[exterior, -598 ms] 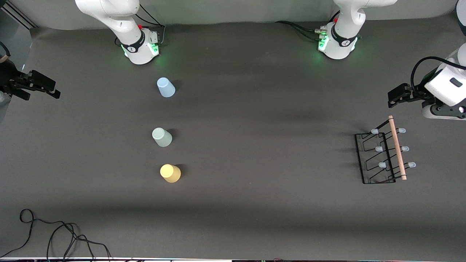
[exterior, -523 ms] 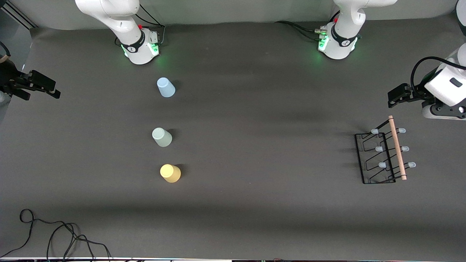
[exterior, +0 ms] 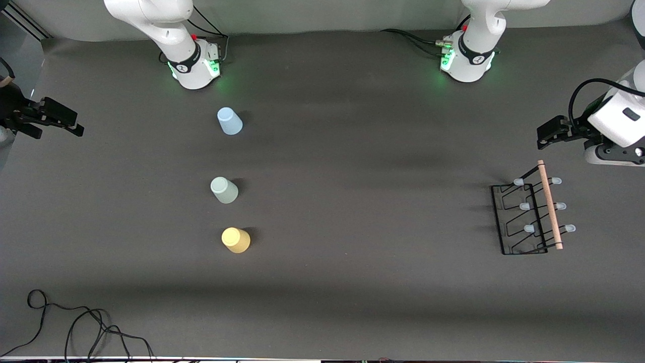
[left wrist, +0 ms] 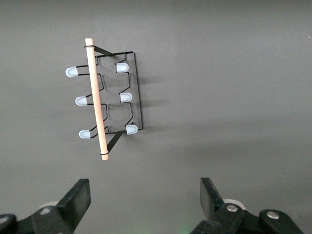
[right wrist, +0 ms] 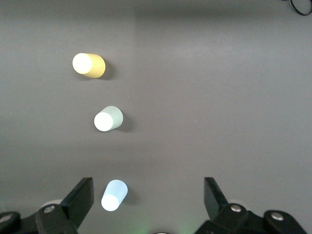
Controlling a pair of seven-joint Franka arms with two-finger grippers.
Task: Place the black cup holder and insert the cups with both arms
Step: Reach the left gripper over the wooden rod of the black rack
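Three cups (exterior: 230, 184), one black cup holder (exterior: 521, 219) with six pegs (exterior: 529, 206), two arms (exterior: 166, 30).

Cups: light blue (exterior: 230, 121), pale green (exterior: 224, 190), yellow (exterior: 236, 240). Holder (exterior: 524, 219): black wire, light wooden rod (exterior: 549, 204), pale blue peg tips. Table (exterior: 352, 176): plain dark grey. Arms white, grippers black.

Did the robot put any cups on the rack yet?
Not yet. All six pegs of the black cup holder are bare. The blue cup, green cup and yellow cup stand upside down on the table. The left gripper is open above the holder; the right gripper, also open, holds nothing. Everything remains.
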